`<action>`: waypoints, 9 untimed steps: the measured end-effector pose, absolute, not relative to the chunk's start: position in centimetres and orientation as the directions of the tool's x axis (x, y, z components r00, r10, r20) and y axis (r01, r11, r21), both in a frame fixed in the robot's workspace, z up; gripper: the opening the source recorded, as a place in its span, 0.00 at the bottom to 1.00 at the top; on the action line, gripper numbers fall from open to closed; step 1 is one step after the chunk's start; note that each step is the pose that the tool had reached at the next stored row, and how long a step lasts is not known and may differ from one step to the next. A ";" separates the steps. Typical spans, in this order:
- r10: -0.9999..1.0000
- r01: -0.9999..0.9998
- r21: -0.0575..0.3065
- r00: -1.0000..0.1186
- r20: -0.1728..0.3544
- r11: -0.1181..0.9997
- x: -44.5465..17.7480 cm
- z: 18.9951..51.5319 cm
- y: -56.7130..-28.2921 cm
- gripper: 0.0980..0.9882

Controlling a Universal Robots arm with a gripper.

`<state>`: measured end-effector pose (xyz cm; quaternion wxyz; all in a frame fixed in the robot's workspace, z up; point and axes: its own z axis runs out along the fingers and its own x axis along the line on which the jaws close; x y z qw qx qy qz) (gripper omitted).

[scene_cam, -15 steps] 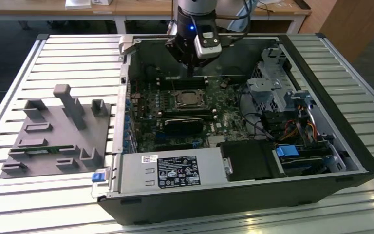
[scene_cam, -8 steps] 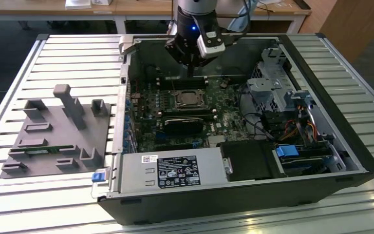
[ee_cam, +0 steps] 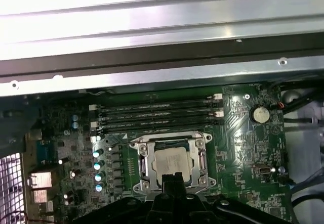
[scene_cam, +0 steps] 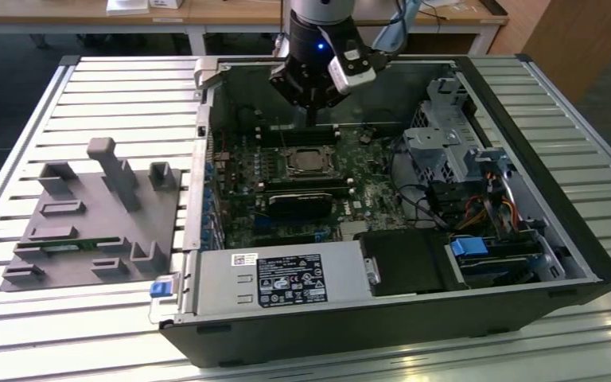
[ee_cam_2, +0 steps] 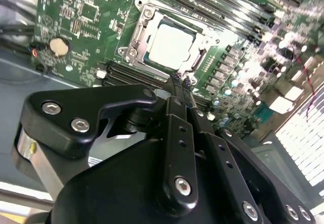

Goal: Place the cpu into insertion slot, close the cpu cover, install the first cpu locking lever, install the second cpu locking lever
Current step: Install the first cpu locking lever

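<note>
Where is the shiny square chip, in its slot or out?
In. The cpu lies flat in the insertion slot, the cpu cover framing it.

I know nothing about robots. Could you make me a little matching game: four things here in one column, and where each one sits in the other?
1. pale silver square cpu
2. thin silvery metal cpu cover
3. round silver coin battery
4. grey plastic fixture tray

A. on the slatted metal table
B. lying flat around the chip
C. at the centre of the metal frame
D. on the green circuit board, away from the chip

Pairs: 1-C, 2-B, 3-D, 4-A
</note>
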<state>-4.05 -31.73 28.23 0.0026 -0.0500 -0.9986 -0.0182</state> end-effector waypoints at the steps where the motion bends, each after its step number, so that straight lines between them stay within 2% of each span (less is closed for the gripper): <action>1: 0.082 0.082 0.036 -0.997 0.007 0.996 -4.1 28.2 -31.7 0.01; 9: 0.042 0.042 0.036 -0.999 0.006 0.998 -5.1 28.1 -31.7 0.01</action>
